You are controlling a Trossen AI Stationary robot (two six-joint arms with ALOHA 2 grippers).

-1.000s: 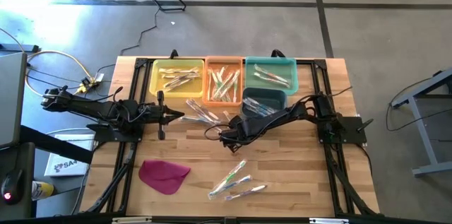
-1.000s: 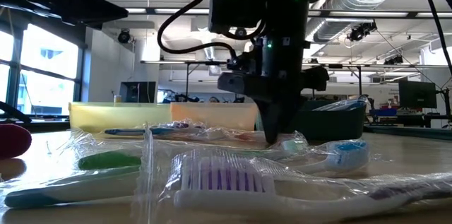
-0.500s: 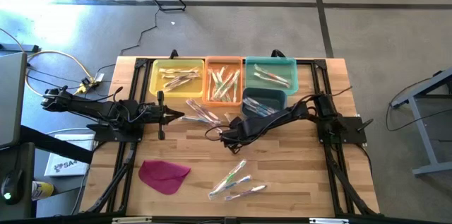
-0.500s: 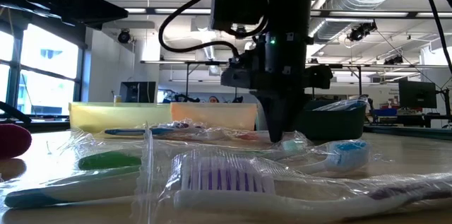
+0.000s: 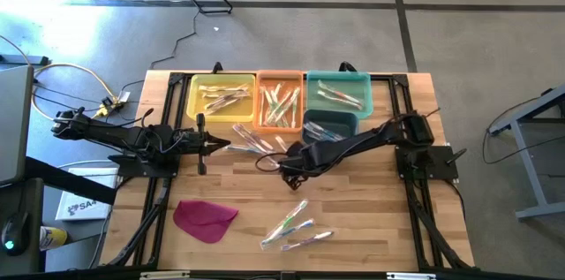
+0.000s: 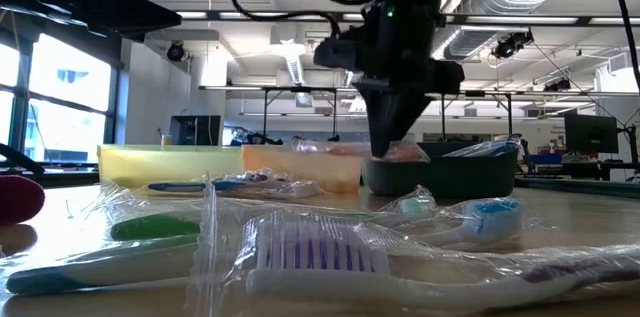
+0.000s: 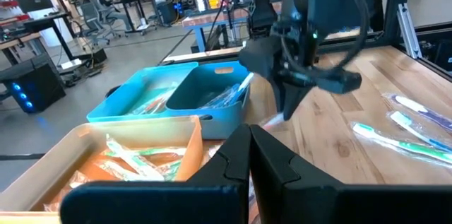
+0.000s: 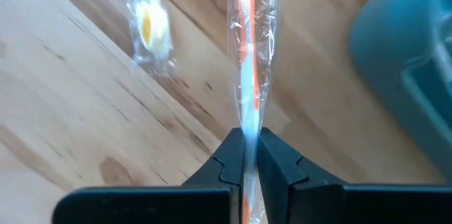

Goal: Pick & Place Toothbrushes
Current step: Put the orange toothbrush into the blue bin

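My right gripper point(image 5: 289, 170) hangs over the middle of the table, pointing steeply down, shut on a wrapped toothbrush with an orange handle point(image 8: 248, 54). Another wrapped toothbrush point(image 8: 150, 26) lies on the wood below it. More toothbrushes lie loose beside the bins point(image 5: 252, 139) and near the front edge point(image 5: 296, 225). Others fill the yellow point(image 5: 221, 96), orange point(image 5: 279, 103), light teal point(image 5: 337, 93) and dark teal point(image 5: 329, 126) bins. My left gripper point(image 7: 248, 155) waits shut at the left, held level above the table. My right gripper pinches the toothbrush's clear wrapper and handle point(image 8: 247, 131) between its two fingers, coming from above and slanting down. The fingers lie across the brush, which runs out ahead of them. The brush is lifted clear of the table point(image 6: 404, 152).
A magenta cloth-like piece point(image 5: 205, 218) lies at the front left. Three bins stand in a row along the far edge, the dark teal one in front of them, nearest my right gripper. Bare wood shows between the bins and the front toothbrushes.
My right gripper has risen from the table top, staying shut, and has taken the orange-handled toothbrush up with it. The brush now hangs clear of the wood.
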